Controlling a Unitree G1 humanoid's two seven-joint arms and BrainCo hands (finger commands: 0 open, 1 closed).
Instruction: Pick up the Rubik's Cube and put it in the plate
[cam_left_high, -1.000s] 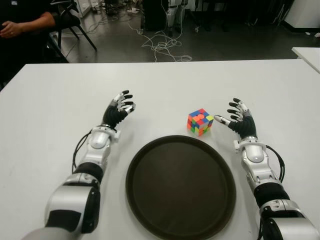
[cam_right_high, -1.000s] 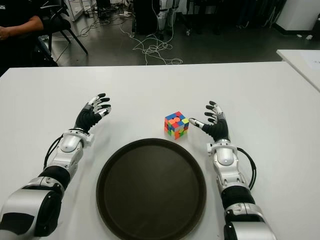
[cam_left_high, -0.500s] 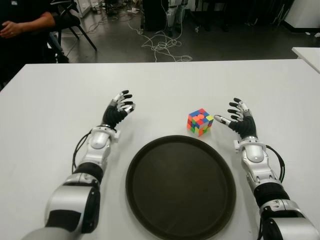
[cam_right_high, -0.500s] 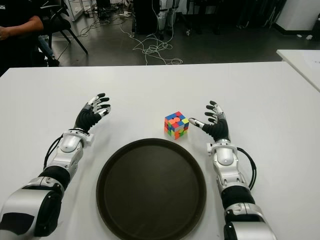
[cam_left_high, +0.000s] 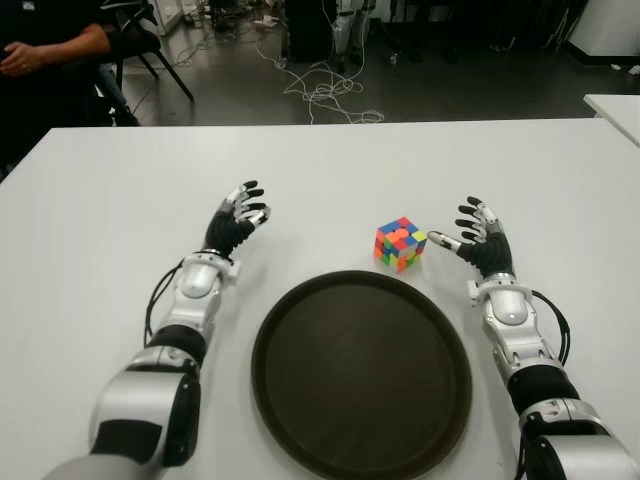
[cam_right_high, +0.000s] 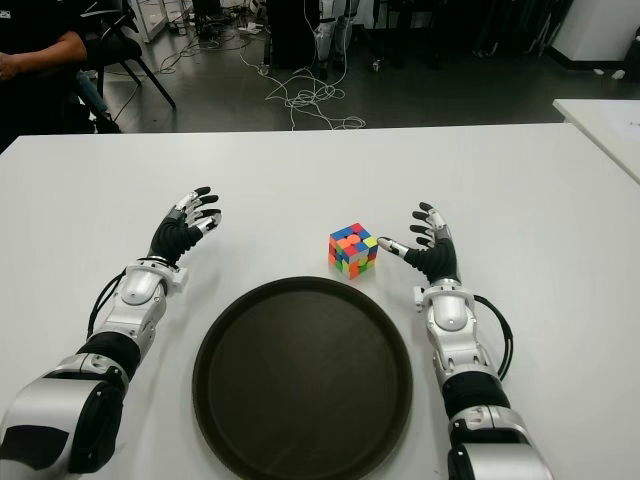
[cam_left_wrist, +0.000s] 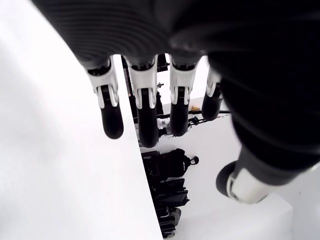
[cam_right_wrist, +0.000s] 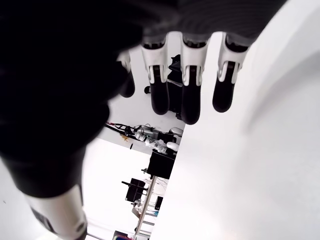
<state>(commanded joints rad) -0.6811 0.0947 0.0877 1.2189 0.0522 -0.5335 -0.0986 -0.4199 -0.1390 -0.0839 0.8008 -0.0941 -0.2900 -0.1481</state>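
Multicoloured cube (cam_left_high: 400, 244) sits on the desk (cam_left_high: 90, 230) beyond my plate's (cam_left_high: 361, 374) far rim. Right hand (cam_left_high: 479, 240) beside it, fingers spread, empty; left hand (cam_left_high: 238, 221) well apart, likewise.

Seated person (cam_left_high: 45, 50), floor cables (cam_left_high: 325, 90), white table (cam_left_high: 100, 200)
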